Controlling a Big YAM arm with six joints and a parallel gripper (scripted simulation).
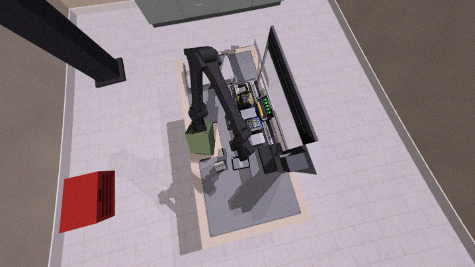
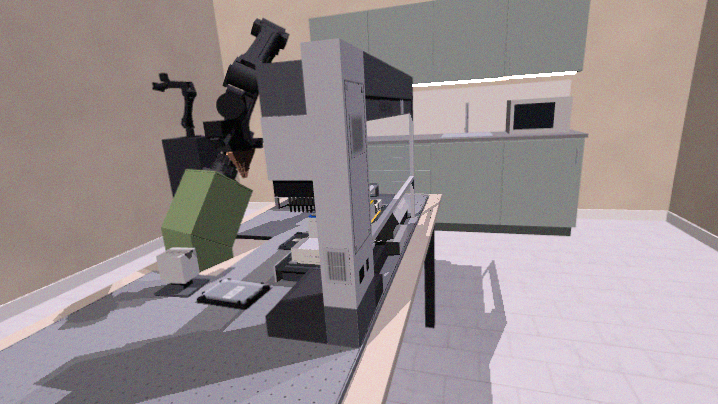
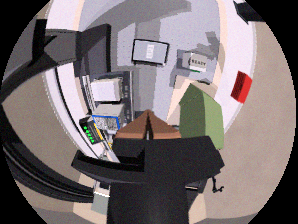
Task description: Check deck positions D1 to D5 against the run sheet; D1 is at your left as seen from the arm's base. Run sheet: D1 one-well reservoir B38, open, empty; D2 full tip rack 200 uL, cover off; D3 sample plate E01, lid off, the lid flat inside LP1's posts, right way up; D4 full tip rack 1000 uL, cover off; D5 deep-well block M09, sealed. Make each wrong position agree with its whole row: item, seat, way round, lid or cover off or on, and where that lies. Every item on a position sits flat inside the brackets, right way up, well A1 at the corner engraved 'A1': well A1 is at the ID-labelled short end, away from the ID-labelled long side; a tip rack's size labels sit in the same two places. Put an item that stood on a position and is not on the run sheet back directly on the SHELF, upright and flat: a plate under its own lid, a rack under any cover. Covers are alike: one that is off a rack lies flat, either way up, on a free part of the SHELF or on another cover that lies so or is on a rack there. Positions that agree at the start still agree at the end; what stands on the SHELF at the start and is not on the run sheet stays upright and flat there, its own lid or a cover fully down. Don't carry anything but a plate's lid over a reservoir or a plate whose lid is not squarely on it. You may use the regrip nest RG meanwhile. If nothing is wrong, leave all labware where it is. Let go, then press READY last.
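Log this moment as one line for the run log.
arm: raised above deck row | gripper: shut, holding nothing | lid: flat beyond row end | status lights: green
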